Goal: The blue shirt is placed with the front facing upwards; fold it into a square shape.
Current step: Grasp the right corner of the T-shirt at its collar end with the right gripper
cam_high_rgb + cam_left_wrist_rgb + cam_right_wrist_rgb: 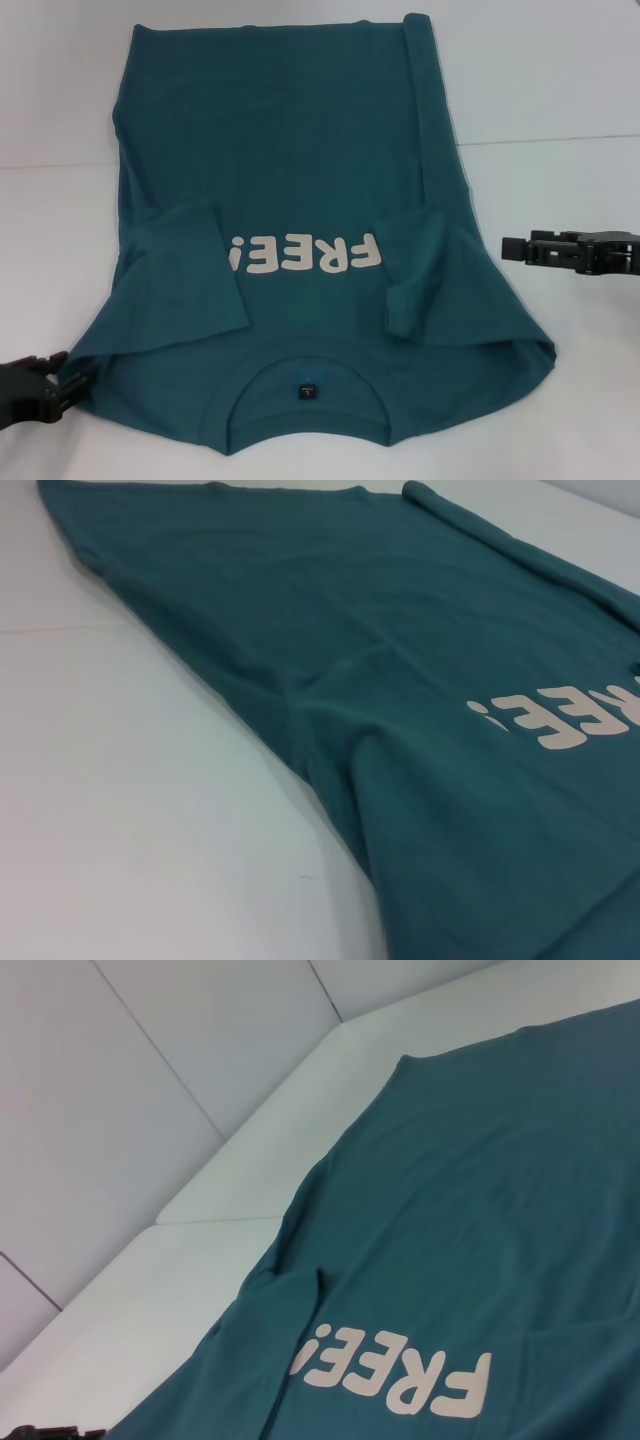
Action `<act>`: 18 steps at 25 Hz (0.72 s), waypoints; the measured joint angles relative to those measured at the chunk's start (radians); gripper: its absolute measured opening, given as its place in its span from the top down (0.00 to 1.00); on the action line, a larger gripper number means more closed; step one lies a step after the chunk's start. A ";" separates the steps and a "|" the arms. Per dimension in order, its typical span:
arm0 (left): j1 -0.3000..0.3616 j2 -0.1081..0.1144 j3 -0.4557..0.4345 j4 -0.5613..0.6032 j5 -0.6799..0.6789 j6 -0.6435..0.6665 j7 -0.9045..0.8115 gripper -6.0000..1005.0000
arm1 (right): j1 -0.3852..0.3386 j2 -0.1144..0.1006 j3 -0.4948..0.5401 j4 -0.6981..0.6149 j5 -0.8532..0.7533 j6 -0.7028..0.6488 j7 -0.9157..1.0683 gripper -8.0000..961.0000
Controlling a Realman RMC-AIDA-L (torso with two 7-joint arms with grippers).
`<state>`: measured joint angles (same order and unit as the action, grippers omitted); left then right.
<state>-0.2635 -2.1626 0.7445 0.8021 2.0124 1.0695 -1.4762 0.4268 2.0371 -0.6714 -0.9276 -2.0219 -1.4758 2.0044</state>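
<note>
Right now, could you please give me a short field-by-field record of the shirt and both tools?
garment: blue shirt, front up, collar nearest the robot
lettering: off-white "FREE!" across the chest
sleeves: both folded inward over the front
far right edge: rolled into a narrow strip
surface: white table
left tool: at the shirt's near left corner, touching the cloth
right tool: above the table, right of the shirt, apart from it

— What's the blue shirt (310,180) made of?
— Soft matt knit cloth, faintly creased; the off-white lettering (305,254) looks flat and smooth, printed on.
— And the desk (560,90)?
— Smooth white, slightly sheened. Both tools, left (35,388) and right (575,252), look like matt black plastic.
</note>
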 joint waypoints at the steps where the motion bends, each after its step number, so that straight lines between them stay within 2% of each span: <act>1: -0.001 0.000 -0.001 -0.001 0.002 0.000 0.000 0.40 | 0.000 0.000 0.000 -0.001 0.000 -0.003 0.000 0.15; 3: -0.003 0.000 -0.002 -0.002 0.005 -0.002 -0.001 0.49 | -0.001 0.000 0.000 -0.002 0.002 -0.006 0.004 0.15; 5: -0.003 -0.001 -0.005 0.001 0.006 -0.004 -0.001 0.69 | -0.001 0.000 0.001 -0.003 0.002 -0.010 0.010 0.15; 12: 0.000 -0.003 -0.004 0.010 0.004 0.002 -0.011 0.83 | -0.001 -0.008 0.007 -0.007 0.004 -0.024 0.033 0.15; 18: -0.006 -0.002 -0.004 0.022 0.000 0.048 -0.031 0.93 | 0.014 -0.049 -0.008 -0.096 -0.068 -0.065 0.119 0.15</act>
<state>-0.2700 -2.1650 0.7400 0.8241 2.0122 1.1178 -1.5070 0.4406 1.9883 -0.6791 -1.0241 -2.0903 -1.5411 2.1230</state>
